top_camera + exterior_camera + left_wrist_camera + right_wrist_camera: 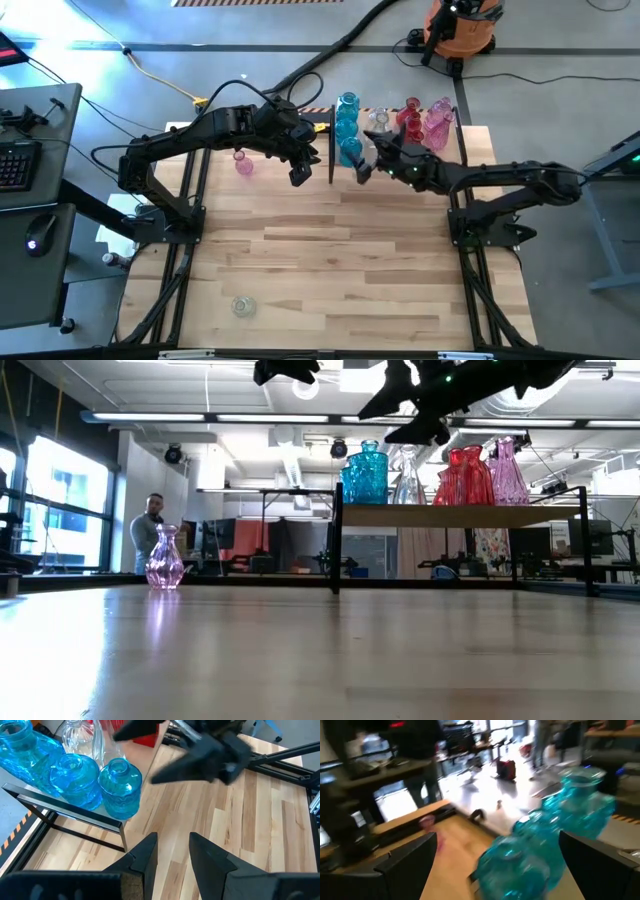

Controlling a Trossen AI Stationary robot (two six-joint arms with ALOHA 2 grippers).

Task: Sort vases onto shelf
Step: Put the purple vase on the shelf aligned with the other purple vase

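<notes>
The right pincer (362,170) gapes wide and empty beside ribbed translucent blue vases (347,128) on the shelf (460,515); the left pincer (298,172) stands slightly parted, empty.

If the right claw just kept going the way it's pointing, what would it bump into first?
Most likely the blue vases on the shelf: they fill the space between the open right gripper's fingers, nearest first. Depth is hard to judge.

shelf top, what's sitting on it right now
On the shelf stand blue vases, two clear vases, red vases and two pink vases; those behind are partly covered.
</notes>
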